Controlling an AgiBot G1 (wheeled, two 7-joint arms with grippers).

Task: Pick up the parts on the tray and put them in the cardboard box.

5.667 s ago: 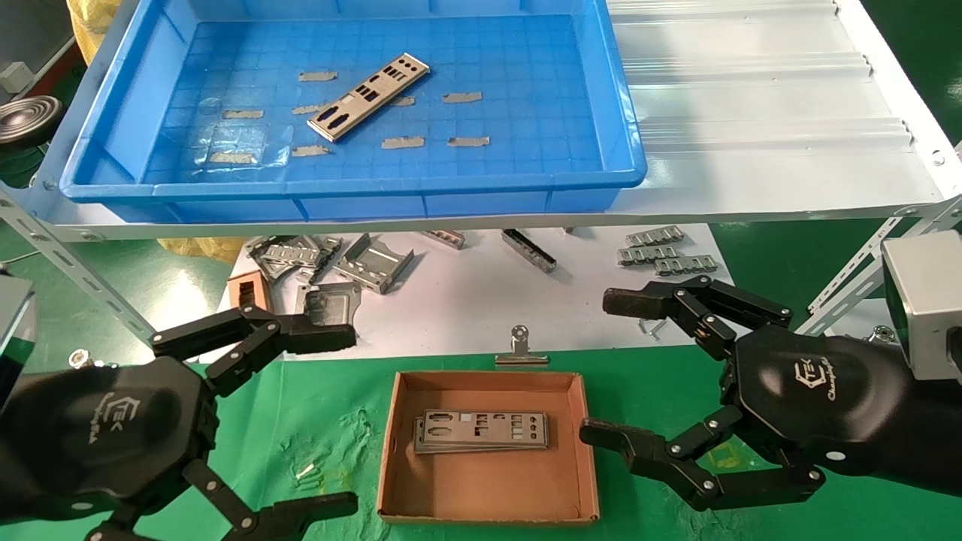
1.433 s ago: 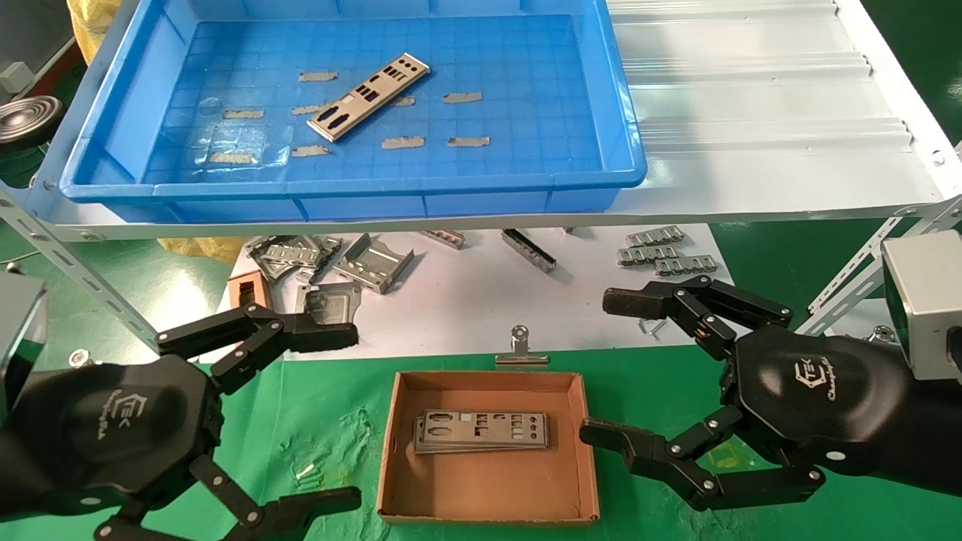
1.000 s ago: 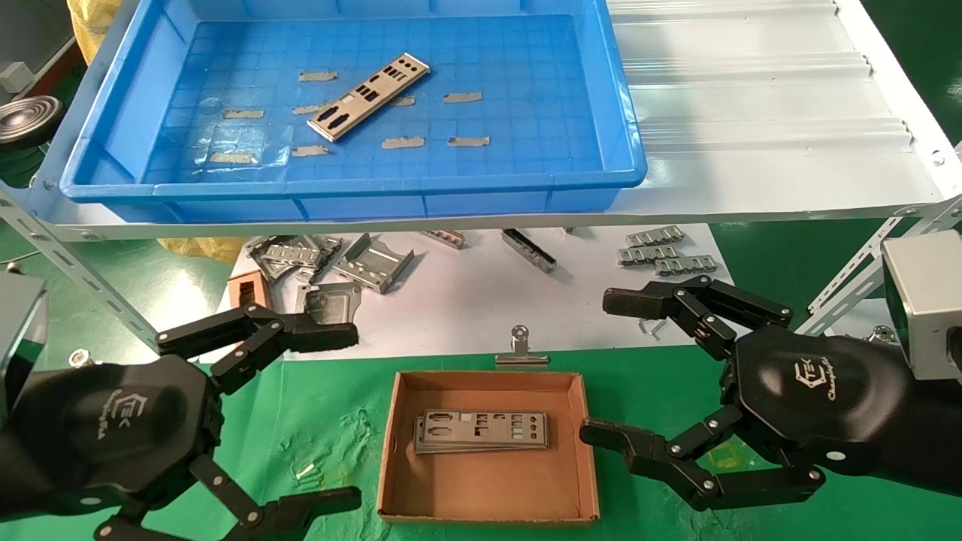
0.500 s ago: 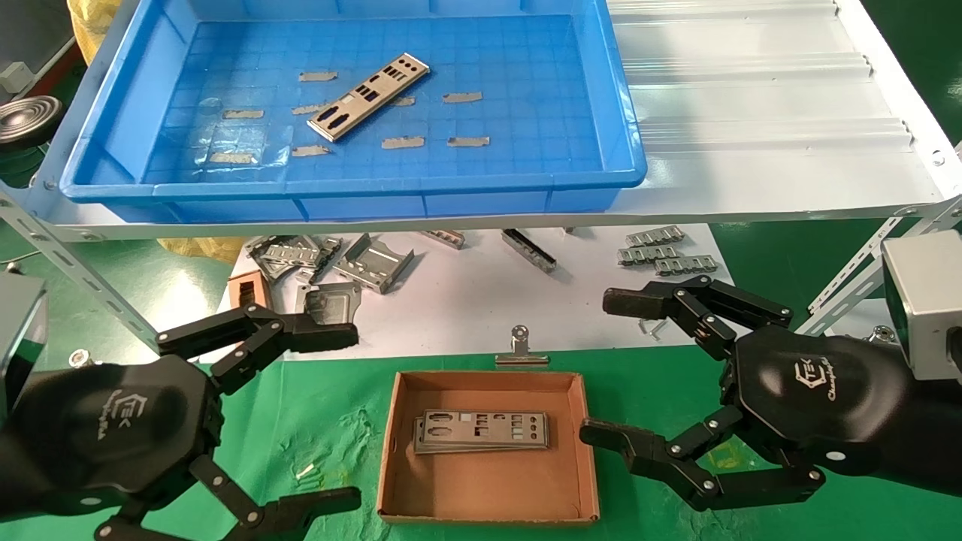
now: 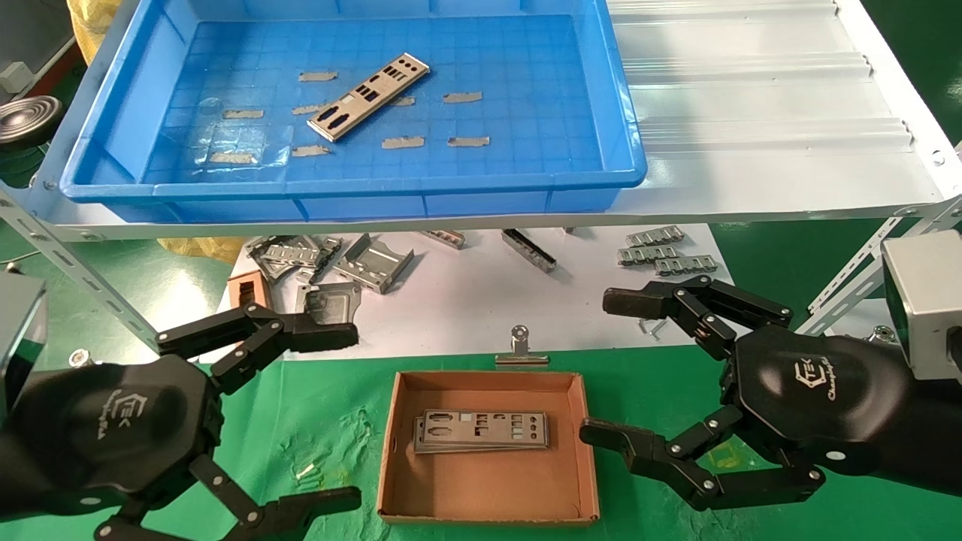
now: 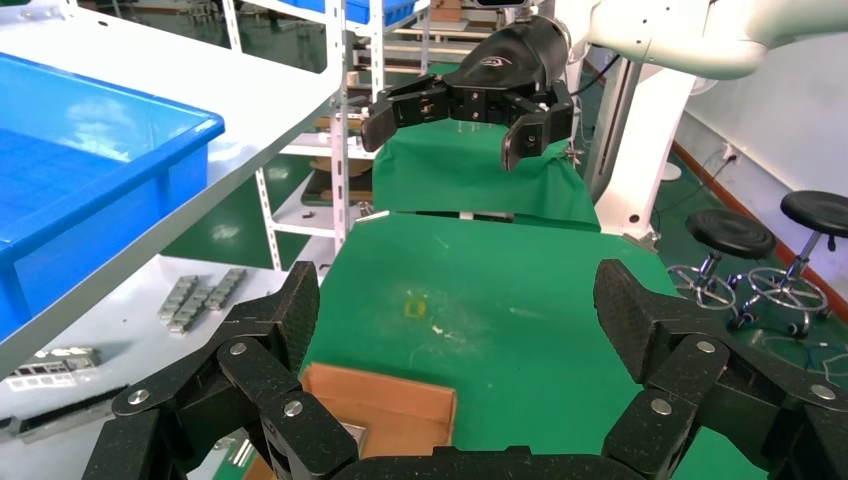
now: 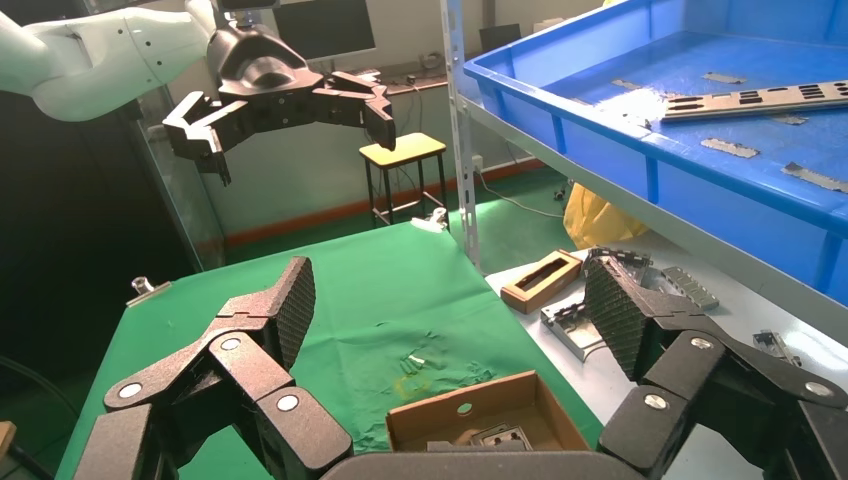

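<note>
One silver-grey plate [image 5: 368, 96] lies slantwise on the floor of the blue tray [image 5: 353, 197] on the upper shelf; it also shows in the right wrist view [image 7: 760, 97]. A small stack of plates [image 5: 481, 430] lies in the cardboard box [image 5: 406, 451] on the green mat. My left gripper [image 5: 334, 417] is open and empty left of the box. My right gripper [image 5: 610, 368] is open and empty right of the box. Both hover high above the mat, at about the tray's height.
Tan tape strips [image 5: 462, 97] dot the tray floor. Bent metal brackets [image 5: 372, 263], a brown frame block [image 5: 246, 289] and small grey pieces [image 5: 661, 252] lie on the white lower surface behind the box. A binder clip [image 5: 520, 349] sits at the box's far wall. Slanted shelf struts [image 5: 75, 278] flank both sides.
The left gripper shifted very slightly since the oldest frame; since then, nothing has visibly moved.
</note>
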